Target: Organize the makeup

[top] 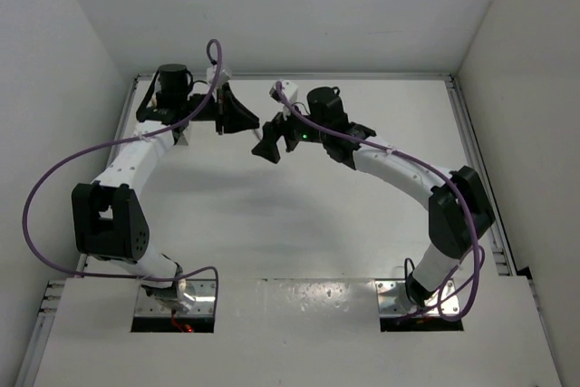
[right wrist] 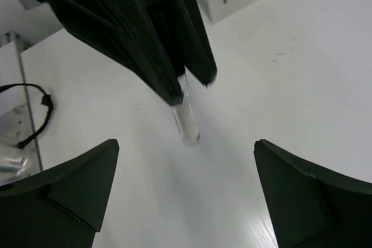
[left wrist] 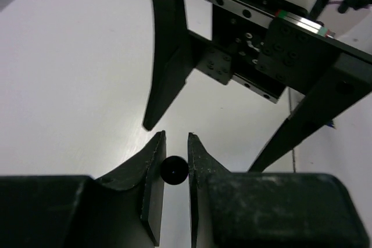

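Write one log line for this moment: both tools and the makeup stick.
left tool: shut on slim clear-tipped round makeup stick | right tool: open, facing stick tip, no contact

A matte white table [top: 272, 224] sits boxed in by plain white walls [top: 317, 6], a metal rail [top: 468, 133] along its right edge, under soft, even light

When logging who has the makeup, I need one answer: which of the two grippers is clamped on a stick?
The left gripper: its fingers are pinched shut on a slim stick, while the right gripper stands wide open, gripping nothing.
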{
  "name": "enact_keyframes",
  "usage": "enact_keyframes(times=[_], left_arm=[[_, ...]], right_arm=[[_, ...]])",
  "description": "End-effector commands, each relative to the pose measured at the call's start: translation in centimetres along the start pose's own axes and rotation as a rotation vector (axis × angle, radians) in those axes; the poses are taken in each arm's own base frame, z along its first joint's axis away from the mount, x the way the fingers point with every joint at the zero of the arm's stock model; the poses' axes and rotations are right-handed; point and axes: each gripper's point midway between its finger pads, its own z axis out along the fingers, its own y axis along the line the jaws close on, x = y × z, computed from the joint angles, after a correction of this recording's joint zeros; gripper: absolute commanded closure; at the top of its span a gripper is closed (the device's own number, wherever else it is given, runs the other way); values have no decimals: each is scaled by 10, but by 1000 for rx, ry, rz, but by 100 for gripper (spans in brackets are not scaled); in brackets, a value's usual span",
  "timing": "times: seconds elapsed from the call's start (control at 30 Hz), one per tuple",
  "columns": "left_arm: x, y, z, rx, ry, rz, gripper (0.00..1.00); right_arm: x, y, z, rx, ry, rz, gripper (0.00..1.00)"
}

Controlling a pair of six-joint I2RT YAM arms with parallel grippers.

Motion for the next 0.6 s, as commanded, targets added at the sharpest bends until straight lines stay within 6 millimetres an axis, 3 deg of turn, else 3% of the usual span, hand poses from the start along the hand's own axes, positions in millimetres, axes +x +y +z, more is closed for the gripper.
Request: enact_keyframes(times=[0.0,0.1,0.13,0.17,0.2,0.27,0.3,0.33,0.37,0.4,0.5,0.57], left_arm=[[-25,24,-10,-159,-35,100,100],[-36,75,-36,-396,-57,144,100],[-38,92,-44,-475,-60,149,100],[-50,112,-60,-571,-72,189,100],[-49,143,-80,-731,-62,189,100],[-61,174,-110,-904,-56,254,100],[-70,195,-140,-1063,-74,284,100],[-63,213,-154,-1125,-64,282,100],[-63,225,-166,-1179,-64,294,100],[-77,237,-192,-1270,-86,335,100],[-72,277,-230,-1376,-96,318,100],[-69,296,-243,-1399,-96,313,100]], right_arm=[[-9,-22,-9,146,-5,-2,0],[-2,-43,-17,262,30,14,0],[10,-48,-21,298,72,27,0],[11,-54,-25,322,78,34,0],[15,-58,-27,341,87,37,0],[22,-62,-30,346,109,43,0],[26,-63,-30,349,118,47,0],[30,-63,-30,346,133,44,0],[33,-66,-31,350,141,49,0],[37,-67,-30,350,156,49,0],[44,-73,-28,350,183,64,0],[44,-75,-27,351,197,69,0]])
